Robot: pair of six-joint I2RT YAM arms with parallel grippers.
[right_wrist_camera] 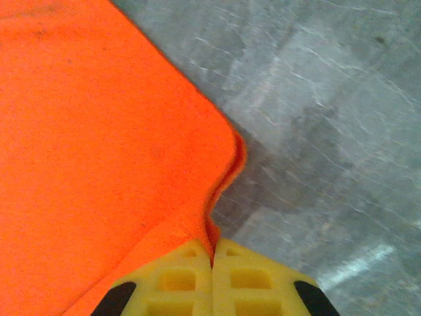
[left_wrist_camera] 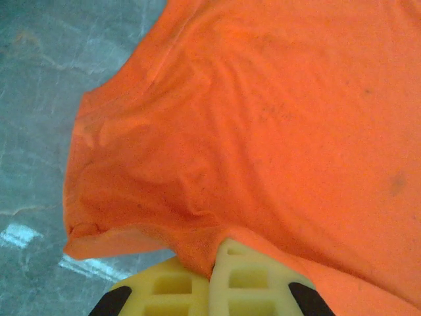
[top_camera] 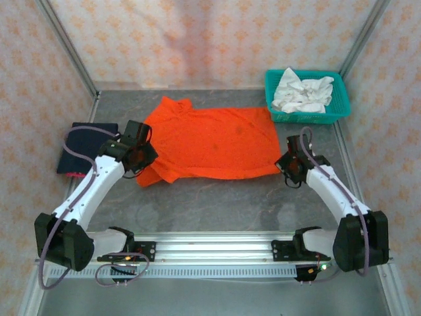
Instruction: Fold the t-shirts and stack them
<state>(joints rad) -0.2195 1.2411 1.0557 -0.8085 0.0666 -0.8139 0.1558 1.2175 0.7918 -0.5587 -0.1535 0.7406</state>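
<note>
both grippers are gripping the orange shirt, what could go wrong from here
The right gripper pinches only the corner of the orange t-shirt; it may slip out on lifting.
The left gripper holds wrinkled cloth by the sleeve, so the fold could come out skewed.
The navy t-shirt lies beside the left arm and might get dragged.

The orange-red t-shirt (top_camera: 210,141) lies spread nearly flat mid-counter (top_camera: 217,197), turned sideways: collar toward the far left, hem toward the right. Its near-left sleeve is rumpled, the edge pinched in the left hand (left_wrist_camera: 212,263). Its near-right hem corner curls up, pinched in the right hand (right_wrist_camera: 212,253). The dark navy t-shirt (top_camera: 75,158) lies folded at the counter's left side.
</note>
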